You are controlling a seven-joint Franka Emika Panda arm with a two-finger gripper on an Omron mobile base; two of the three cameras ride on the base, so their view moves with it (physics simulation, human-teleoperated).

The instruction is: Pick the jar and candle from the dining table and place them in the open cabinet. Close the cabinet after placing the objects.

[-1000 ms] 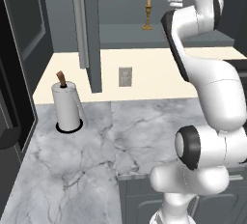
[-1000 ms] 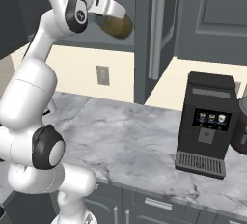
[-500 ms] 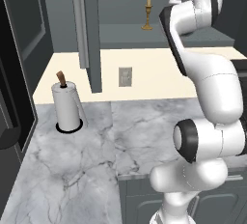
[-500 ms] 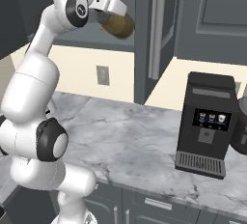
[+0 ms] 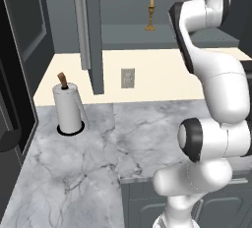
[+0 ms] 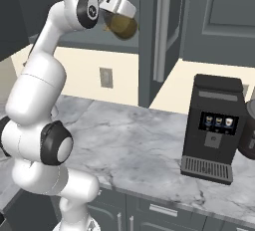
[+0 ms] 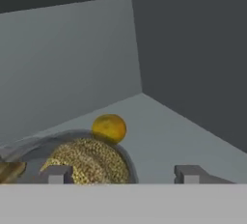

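Glass jar (image 7: 89,162): clear, packed with olive-brown stuff, at the lower left of the hand view, low inside the cabinet. In the right base view it is just below the open gripper, top centre, level with the shelf. Whether it rests on the shelf I cannot tell.
Gripper (image 7: 123,175): the fingers (image 7: 57,174) stand wide apart. The jar sits against the left-hand tip in the frame, with a clear gap to the other tip, so nothing is clamped.
Cabinet (image 7: 193,49): dark grey-blue inner walls and a plain grey shelf floor. Its tall panelled door (image 5: 91,25) stands open at the upper left of the left base view.
Candle (image 5: 151,12): pale yellow stick on a brass holder, upright on the cabinet shelf, top centre of the left base view, just left of the arm.
Yellow-orange spot (image 7: 109,128): a round shape just beyond the jar in the hand view. I cannot tell what it is.
Marble counter (image 5: 98,163): grey-white and veined, across the lower half of both base views.
Paper towel roll (image 5: 69,108): upright on the counter, middle left.
Wall socket (image 5: 127,78): on the cream wall, centre.
Coffee machine (image 6: 213,128): black, on the counter at the right. Its screen shows three tiny cup icons, and any lettering is too small to read.
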